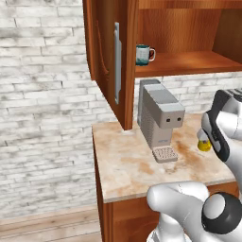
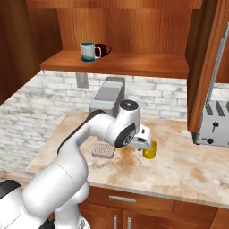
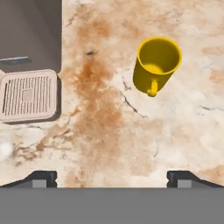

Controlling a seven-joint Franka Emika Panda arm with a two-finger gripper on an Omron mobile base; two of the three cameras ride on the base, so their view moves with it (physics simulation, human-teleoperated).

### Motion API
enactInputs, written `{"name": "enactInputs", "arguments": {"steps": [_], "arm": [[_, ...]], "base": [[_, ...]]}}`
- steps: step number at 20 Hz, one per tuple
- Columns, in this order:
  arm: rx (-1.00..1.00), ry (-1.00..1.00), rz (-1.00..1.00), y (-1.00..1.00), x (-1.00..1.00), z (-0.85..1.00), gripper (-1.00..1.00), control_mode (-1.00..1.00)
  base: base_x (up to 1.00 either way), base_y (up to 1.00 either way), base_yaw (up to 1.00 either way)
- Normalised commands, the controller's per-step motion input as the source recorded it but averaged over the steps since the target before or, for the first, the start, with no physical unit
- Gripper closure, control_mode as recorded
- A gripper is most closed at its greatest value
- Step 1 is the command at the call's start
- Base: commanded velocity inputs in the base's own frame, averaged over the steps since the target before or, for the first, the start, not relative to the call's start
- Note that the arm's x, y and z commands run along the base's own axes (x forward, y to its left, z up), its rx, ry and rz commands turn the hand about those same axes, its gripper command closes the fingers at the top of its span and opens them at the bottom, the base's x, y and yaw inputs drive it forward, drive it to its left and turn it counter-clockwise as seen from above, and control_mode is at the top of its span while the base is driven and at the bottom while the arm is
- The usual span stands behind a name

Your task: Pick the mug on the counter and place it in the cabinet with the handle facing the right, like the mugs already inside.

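Hand view showed the mug [image 3: 156, 65] standing upright on the counter [image 3: 183, 131], empty, with its handle [image 3: 152, 89] turned toward the camera. It stood free, well to the side of the drip tray [image 3: 28, 95] of the coffee machine [image 2: 107, 100], so I judge nothing blocked a grasp from above. The gripper [image 3: 112, 177] hung over the stone with its two tips spread wide apart and held nothing; the mug lay ahead of them, not between them. From the right base view the hand was low and just beside the mug [image 2: 150, 150], probably to line up for the pick. The cabinet [image 2: 120, 62] above was open, and a teal-and-white mug [image 2: 89, 51] on its shelf had the handle to the right, which gives the model for placing.
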Motion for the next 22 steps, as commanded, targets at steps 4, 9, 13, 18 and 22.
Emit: {"name": "enactInputs", "arguments": {"steps": [4,9,13,18,22], "arm": [[-0.01,-0.02,-0.08,-0.38,0.44,-0.38,-1.00,-1.00],[-0.03,-0.03,-0.05,-0.23,0.44,-0.37,-1.00,-1.00],[-0.04,-0.01,-0.03,-0.26,0.37,-0.43,-1.00,-1.00],[0.00,0.00,-0.01,-0.39,0.16,-0.27,-1.00,-1.00],[0.00,0.00,0.01,-0.25,0.20,-0.12,-1.00,-1.00]], "base": [[0.00,0.00,0.00],[0.00,0.00,0.00],[0.00,0.00,0.00],[0.00,0.00,0.00],[0.00,0.00,0.00]]}}
